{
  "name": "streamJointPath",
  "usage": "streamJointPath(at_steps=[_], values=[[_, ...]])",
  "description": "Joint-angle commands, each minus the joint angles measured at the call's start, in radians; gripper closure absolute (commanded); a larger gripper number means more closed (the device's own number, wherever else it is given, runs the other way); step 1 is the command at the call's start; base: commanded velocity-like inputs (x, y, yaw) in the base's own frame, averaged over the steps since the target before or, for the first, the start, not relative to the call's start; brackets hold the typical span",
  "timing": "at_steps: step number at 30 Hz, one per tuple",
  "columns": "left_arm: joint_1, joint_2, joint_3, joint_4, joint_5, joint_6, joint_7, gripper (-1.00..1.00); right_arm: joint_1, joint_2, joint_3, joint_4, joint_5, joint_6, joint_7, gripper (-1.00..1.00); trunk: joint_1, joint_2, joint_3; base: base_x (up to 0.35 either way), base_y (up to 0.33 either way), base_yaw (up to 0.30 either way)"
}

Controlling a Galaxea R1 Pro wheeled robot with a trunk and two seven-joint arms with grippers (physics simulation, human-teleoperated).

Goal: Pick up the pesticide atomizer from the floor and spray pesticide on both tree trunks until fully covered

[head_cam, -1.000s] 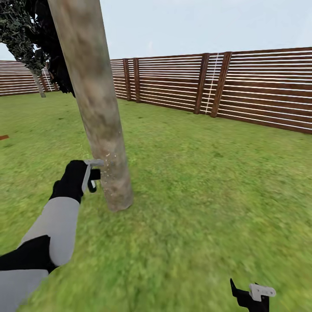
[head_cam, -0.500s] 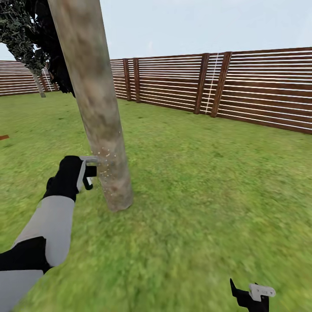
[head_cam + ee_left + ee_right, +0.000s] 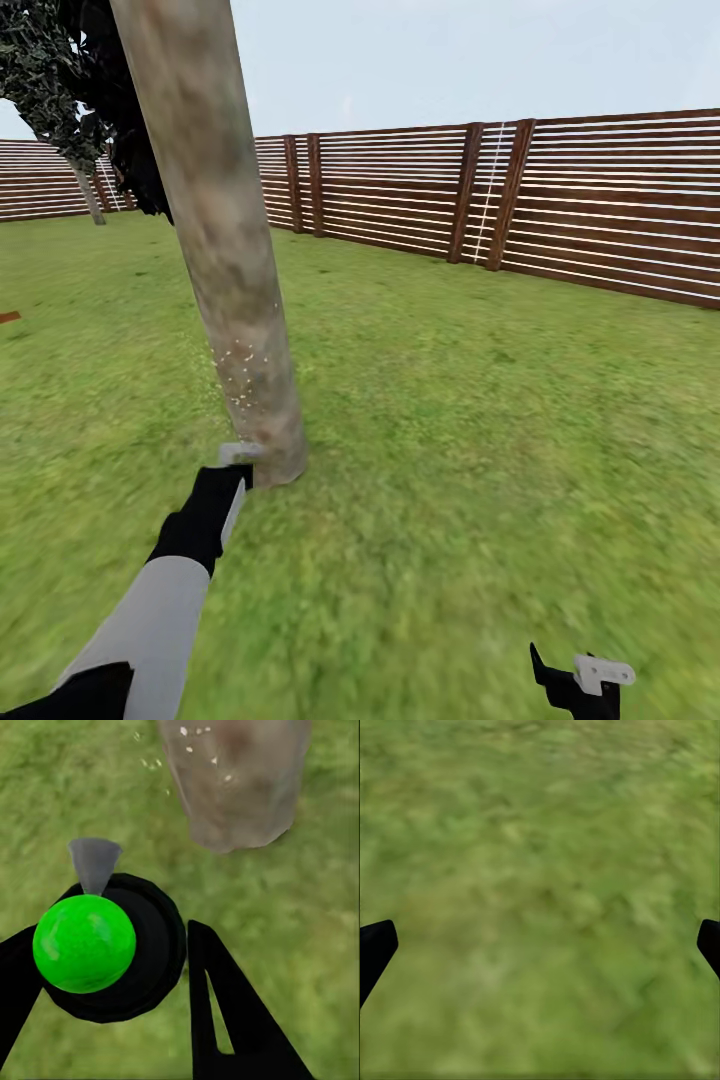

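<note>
- Left gripper (image 3: 225, 480) reaches low toward the foot of the tree trunk (image 3: 215, 230), clamped around the pesticide atomizer (image 3: 105, 945), the gripper's own pale bracket showing just beside the bark.
- Seen along the left gripper's fingers (image 3: 225, 1012), the atomizer shows a bright green round cap (image 3: 84, 943) set in a black body, with a grey cone-shaped nozzle (image 3: 94, 862) pointing toward the trunk's base ahead.
- White specks of spray (image 3: 240, 375) dot the trunk above the left gripper; a few more float near the bark in the left wrist view.
- Trunk leans slightly, mottled grey-brown with greenish patches, rising ahead of the left gripper into dark foliage (image 3: 70, 90).
- Right gripper (image 3: 580, 685) hangs low, well apart from the tree and off to its right; its black fingertips (image 3: 376, 945) stand wide apart with nothing between them, over bare lawn (image 3: 480, 450).
- Reddish-brown slatted fence (image 3: 520, 200) closes the garden far beyond both grippers; a second, distant tree (image 3: 90, 195) stands beside it.
</note>
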Motion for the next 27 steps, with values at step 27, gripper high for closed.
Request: streamJointPath(at_steps=[27], values=[[0.143,0.122,0.074,-0.011,0.193,-0.106,-0.126,1.00,0.000,0.003,0.001,0.000,0.000,0.000,0.000,-1.00,0.000,0.000,0.000,0.129,-0.197,0.088]])
